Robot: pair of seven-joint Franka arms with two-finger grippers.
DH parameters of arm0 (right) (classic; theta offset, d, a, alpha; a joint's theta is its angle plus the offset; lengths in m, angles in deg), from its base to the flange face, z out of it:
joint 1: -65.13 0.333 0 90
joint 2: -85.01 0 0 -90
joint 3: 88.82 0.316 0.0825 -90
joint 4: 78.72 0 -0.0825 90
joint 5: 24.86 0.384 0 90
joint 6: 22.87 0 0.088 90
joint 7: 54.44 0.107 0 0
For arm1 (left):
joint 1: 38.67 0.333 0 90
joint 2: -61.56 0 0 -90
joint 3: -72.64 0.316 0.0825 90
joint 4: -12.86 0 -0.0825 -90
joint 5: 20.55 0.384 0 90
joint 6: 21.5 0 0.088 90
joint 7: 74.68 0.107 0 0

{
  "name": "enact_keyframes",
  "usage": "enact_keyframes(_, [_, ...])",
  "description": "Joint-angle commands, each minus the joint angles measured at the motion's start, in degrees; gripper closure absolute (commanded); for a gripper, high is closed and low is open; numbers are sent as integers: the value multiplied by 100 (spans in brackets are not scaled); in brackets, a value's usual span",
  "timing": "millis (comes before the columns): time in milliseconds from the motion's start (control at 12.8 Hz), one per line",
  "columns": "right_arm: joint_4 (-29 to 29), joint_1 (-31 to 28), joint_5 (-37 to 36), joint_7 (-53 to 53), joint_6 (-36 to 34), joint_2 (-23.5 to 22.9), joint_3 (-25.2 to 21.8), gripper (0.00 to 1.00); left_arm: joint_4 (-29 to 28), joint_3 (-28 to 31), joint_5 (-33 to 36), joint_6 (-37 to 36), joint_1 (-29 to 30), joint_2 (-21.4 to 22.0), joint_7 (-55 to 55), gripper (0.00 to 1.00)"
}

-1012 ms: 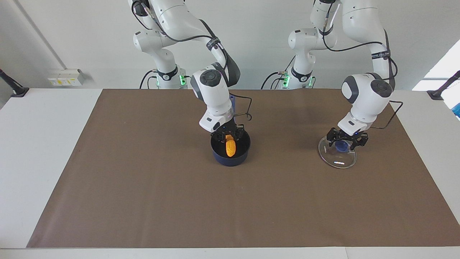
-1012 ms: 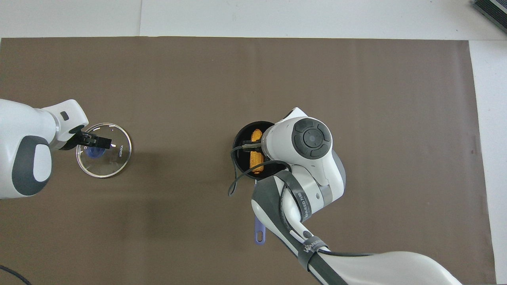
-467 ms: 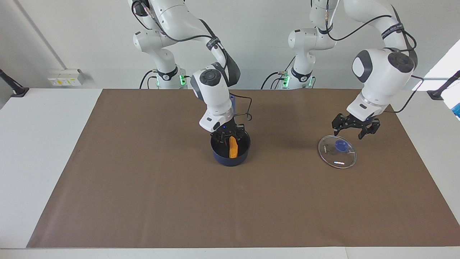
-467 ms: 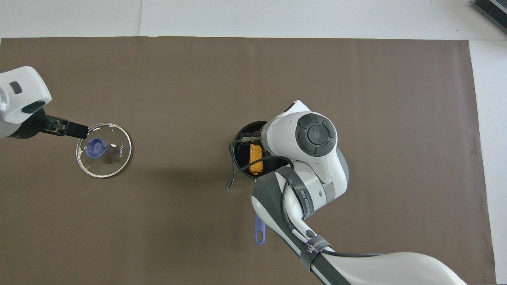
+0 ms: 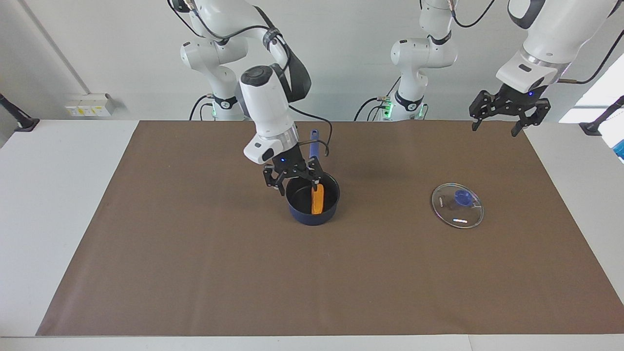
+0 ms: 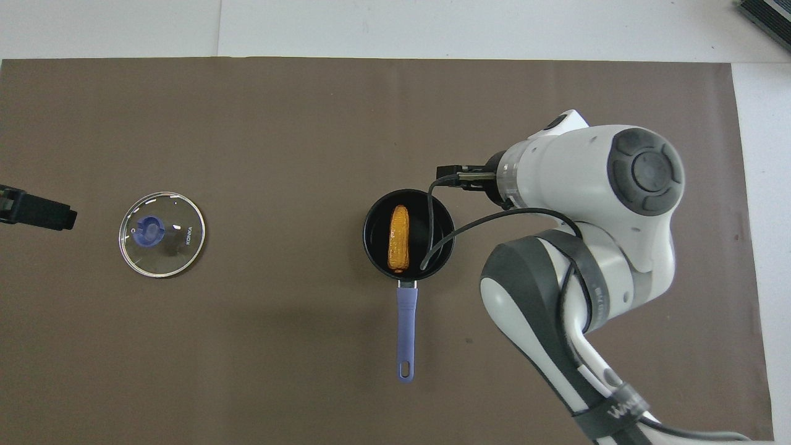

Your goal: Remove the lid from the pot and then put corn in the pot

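Observation:
The dark blue pot (image 5: 302, 214) stands mid-table on the brown mat, its long handle (image 6: 406, 334) pointing toward the robots. The orange-yellow corn (image 5: 317, 200) lies inside the pot and also shows in the overhead view (image 6: 398, 238). My right gripper (image 5: 292, 187) is open and empty, well above the pot's rim, on the side toward the right arm's end. The glass lid (image 5: 457, 205) with its blue knob lies flat on the mat toward the left arm's end, as the overhead view (image 6: 162, 233) also shows. My left gripper (image 5: 507, 124) is open and empty, raised high, clear of the lid.
The brown mat (image 5: 195, 273) covers most of the white table (image 5: 48, 195). The right gripper's black cable (image 6: 469, 222) hangs over the pot's rim in the overhead view. Only the tip of the left gripper (image 6: 37, 210) shows there.
The right gripper let go of the corn in the pot, rose and moved off toward the right arm's end. The left gripper left the lid's knob and rose high, away from the lid.

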Motion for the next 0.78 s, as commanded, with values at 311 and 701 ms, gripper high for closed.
enact_keyframes(311, [77, -1095, -265, -628, -1746, 1030, 48, 0, 639, 76, 74, -947, -111, -136, -77, 0])
enact_keyframes(701, [-467, -1605, -265, -1120, -2581, 1146, 31, 0, 613, 68, 39, -1009, -102, -109, -86, 0])
